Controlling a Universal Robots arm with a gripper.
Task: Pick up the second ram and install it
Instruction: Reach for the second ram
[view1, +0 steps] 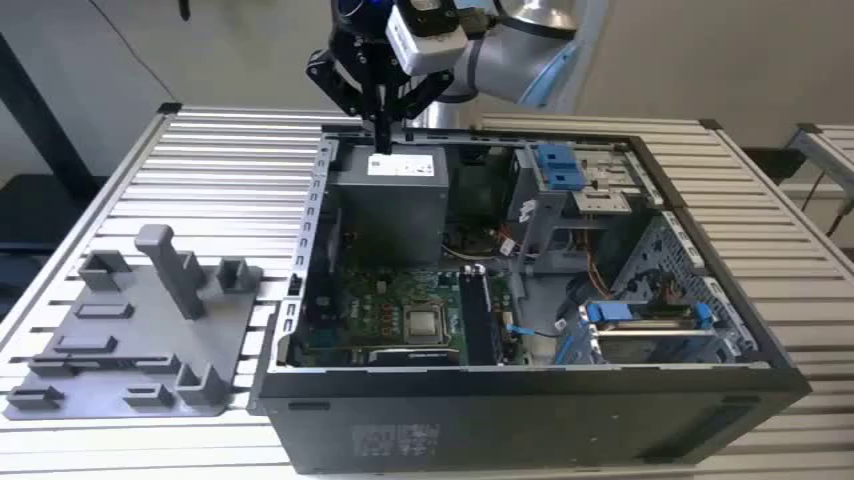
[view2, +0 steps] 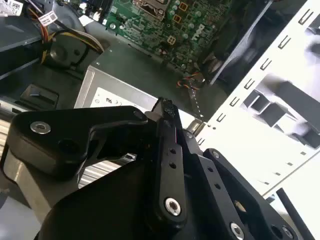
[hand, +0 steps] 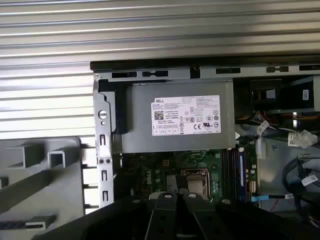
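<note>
In the exterior view we see the black two-finger gripper (view1: 383, 140) on the silver-and-blue robot arm (view1: 521, 40). It hangs fingers-down over the far end of the open black computer case (view1: 534, 410), above the grey metal power-supply box (view1: 387, 200). Its fingers are drawn together into one narrow tip. Nearer the camera lies the large green motherboard (view1: 380, 300) with its square silver processor socket (view1: 424, 322). What we take for the second ram (view1: 478, 312), a long, narrow, dark blue-black memory stick, is well apart from the gripper. We cannot tell it apart from any other memory stick in the scene, nor can we make out what holds it. The case rests on a pale slatted metal table (view1: 214, 170). Beside the case, on the exterior view's left, sits a grey plastic fixture tray (view1: 134, 340) with upright posts.

In the second wrist view the gripper's black links close into a single line, with the tip (view2: 165, 107) over the power-supply box's white-labelled top (view2: 115, 97). The motherboard lies beyond it.

In the first wrist view we look down on the labelled box (hand: 175, 120). The memory slots (hand: 232, 170) run beside the socket, with one thin blue edge among them.
</note>
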